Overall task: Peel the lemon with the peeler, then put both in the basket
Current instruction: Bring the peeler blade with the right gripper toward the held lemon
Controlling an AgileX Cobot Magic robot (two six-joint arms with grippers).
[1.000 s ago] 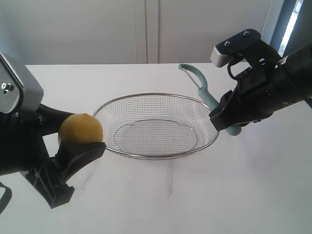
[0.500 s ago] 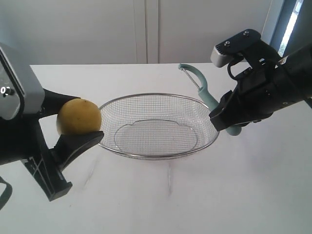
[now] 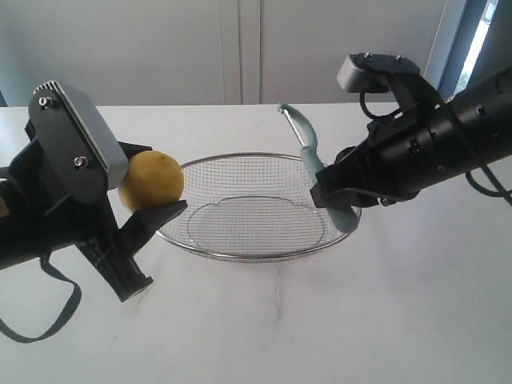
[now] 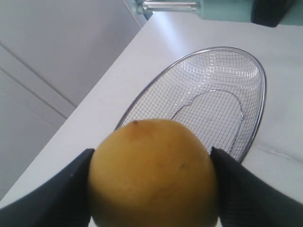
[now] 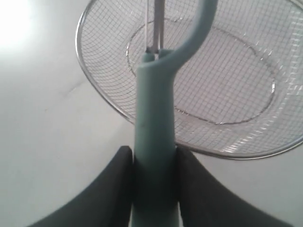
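My left gripper point(image 3: 152, 192) is shut on the yellow lemon point(image 3: 151, 179), held in the air just left of the wire basket point(image 3: 240, 252); the lemon point(image 4: 152, 173) fills the left wrist view between both black fingers, its sticker hidden. On the right, my right gripper point(image 3: 330, 190) is shut on the teal peeler point(image 3: 314, 159) by its handle, its hooked head pointing up and back above the basket's right side. In the right wrist view the peeler handle point(image 5: 154, 137) stands between the fingers with the basket point(image 5: 102, 97) behind it.
The basket rests on a white table point(image 3: 360, 320) with a pale wall behind. A dark strap point(image 3: 48, 328) hangs under the left arm. The right arm's body point(image 3: 432, 144) stretches over the table's right side.
The left gripper has carried the lemon right, closer to the basket rim. The right gripper has moved left with the peeler, now over the basket's right part.
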